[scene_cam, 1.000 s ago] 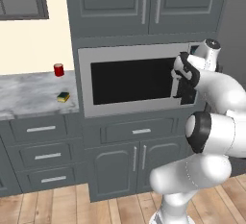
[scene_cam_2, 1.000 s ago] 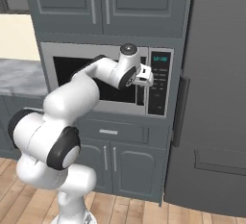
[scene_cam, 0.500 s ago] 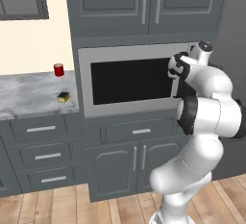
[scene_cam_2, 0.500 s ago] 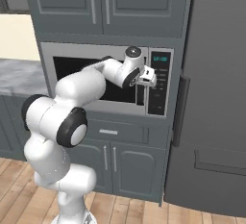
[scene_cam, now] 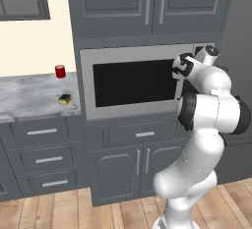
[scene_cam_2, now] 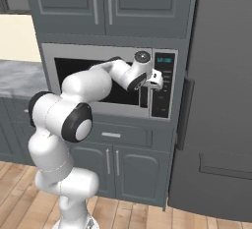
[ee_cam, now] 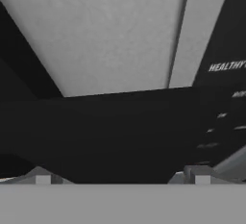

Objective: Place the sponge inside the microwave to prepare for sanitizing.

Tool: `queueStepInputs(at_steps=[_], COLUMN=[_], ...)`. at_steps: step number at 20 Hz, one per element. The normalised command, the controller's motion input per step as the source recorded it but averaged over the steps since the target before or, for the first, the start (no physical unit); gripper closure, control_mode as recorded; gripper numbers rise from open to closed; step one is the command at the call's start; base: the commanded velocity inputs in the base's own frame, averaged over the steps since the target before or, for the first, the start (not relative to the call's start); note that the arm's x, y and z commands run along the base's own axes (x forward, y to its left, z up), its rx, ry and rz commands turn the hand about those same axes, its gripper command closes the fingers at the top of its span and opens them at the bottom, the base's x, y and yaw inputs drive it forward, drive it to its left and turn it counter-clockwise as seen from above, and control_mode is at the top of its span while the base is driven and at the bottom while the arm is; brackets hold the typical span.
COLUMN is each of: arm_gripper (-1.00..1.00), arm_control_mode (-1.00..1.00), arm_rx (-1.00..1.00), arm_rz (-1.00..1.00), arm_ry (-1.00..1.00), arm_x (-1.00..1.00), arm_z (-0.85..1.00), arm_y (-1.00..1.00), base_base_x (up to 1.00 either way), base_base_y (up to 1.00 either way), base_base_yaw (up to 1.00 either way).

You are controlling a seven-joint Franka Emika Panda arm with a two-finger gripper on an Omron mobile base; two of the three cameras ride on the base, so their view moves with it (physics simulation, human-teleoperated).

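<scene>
While the claw [scene_cam_2: 156, 80] stands spread and empty at the microwave's [scene_cam: 133, 80] right edge, the door is shut.
Its fingertips [ee_cam: 199, 174] sit close against the dark vertical handle [scene_cam_2: 143, 95], between the black glass and the keypad panel [scene_cam_2: 163, 84]; in the hand view the handle fills the middle as a dark band, with silver frame above and white keypad lettering at the right. From the left base view the white arm [scene_cam: 209, 107] covers the microwave's right side. Grey cabinet doors [scene_cam: 147, 4] hang above and drawers [scene_cam: 144, 134] sit below, with a tall grey refrigerator [scene_cam_2: 216, 100] just to the right. Well apart to the left, the sponge [scene_cam: 65, 99] lies on the marble countertop [scene_cam: 29, 100] near its front edge, beside the microwave's cabinet, and a red can [scene_cam: 60, 71] stands behind it by the wall.
</scene>
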Motion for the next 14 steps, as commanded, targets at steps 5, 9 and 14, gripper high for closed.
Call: queueStepInputs(at_steps=[5, 9, 14], arm_gripper=[-1.00, 1.00, 1.00], arm_control_mode=[-1.00, -1.00, -1.00], arm_rx=[0.00, 0.00, 0.00], arm_rz=[0.00, -0.02, -0.05], arm_ry=[-0.10, -0.06, -0.01], arm_x=[0.37, 0.43, 0.45], arm_z=[-0.22, -0.28, -0.27], arm_y=[-0.01, 0.05, 0.05], base_base_x=[0.00, 0.00, 0.00], base_base_y=[0.00, 0.00, 0.00], base_base_yaw=[0.00, 0.00, 0.00])
